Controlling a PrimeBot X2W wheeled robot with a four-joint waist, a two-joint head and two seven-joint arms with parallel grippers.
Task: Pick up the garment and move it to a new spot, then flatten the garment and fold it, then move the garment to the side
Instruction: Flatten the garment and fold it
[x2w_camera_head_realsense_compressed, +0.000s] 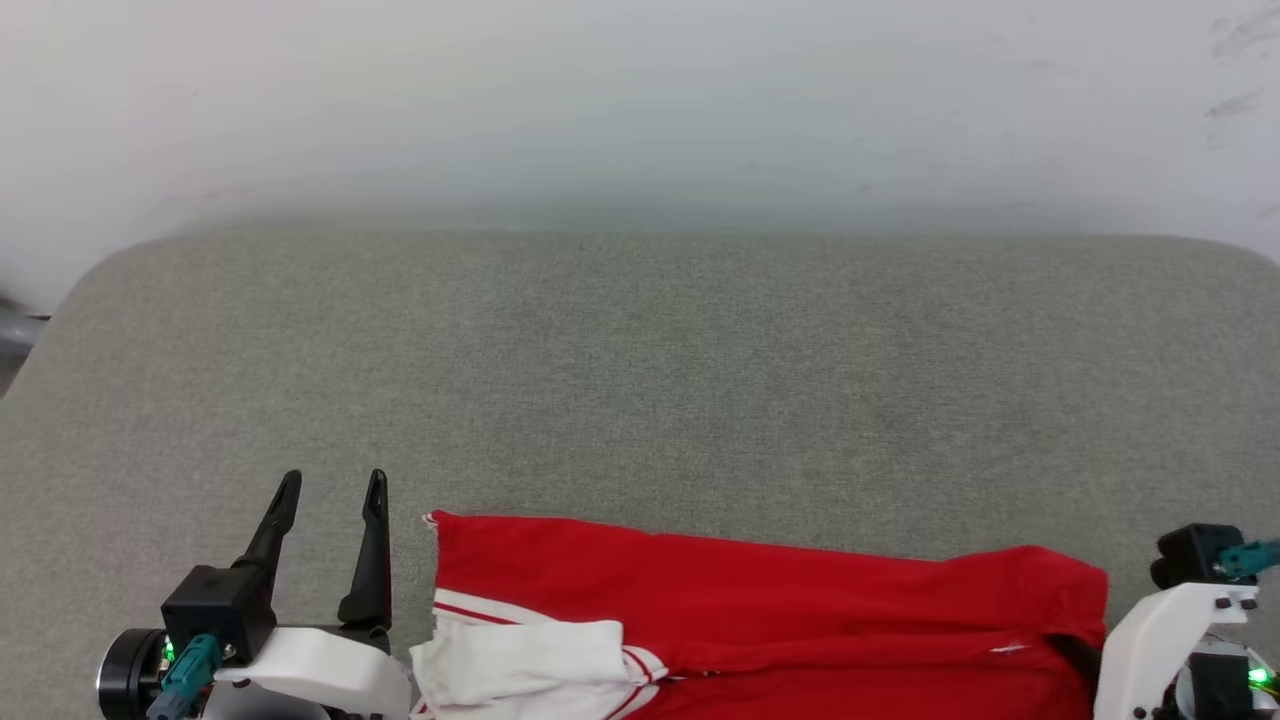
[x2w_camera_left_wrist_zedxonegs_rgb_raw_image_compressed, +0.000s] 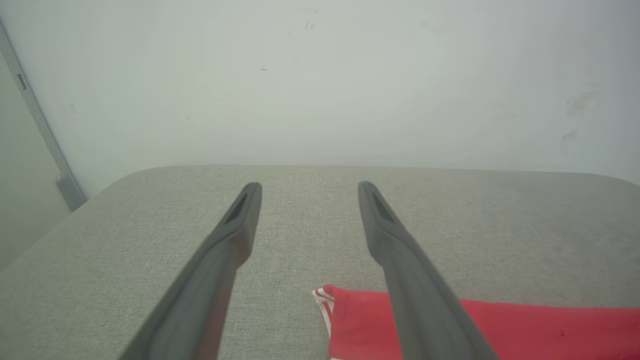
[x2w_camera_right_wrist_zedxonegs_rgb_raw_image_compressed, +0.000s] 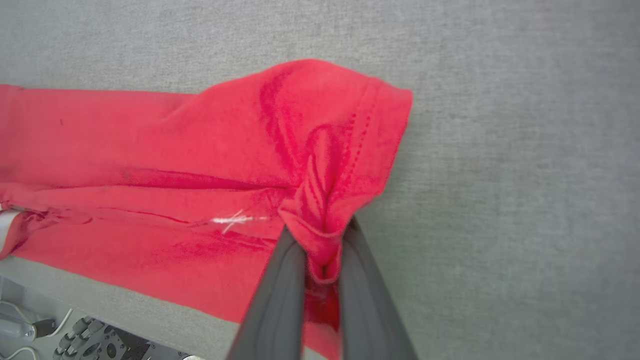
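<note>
Garment (x2w_camera_head_realsense_compressed: 760, 590) pickup: right gripper (x2w_camera_right_wrist_zedxonegs_rgb_raw_image_compressed: 322, 232) pinches, apparently, a hem corner.
We lift next; left gripper (x2w_camera_head_realsense_compressed: 334, 480) stands spread.

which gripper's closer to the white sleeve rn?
Left. The left gripper stands open just beside the white sleeve, apart from it; the right gripper pinches the garment at its opposite end.

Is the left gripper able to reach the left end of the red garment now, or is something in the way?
Probably yes. The left gripper stands open beside the left edge of the garment, with only bare grey cushion between them. The right gripper, shut on the far end, does not block it.
</note>
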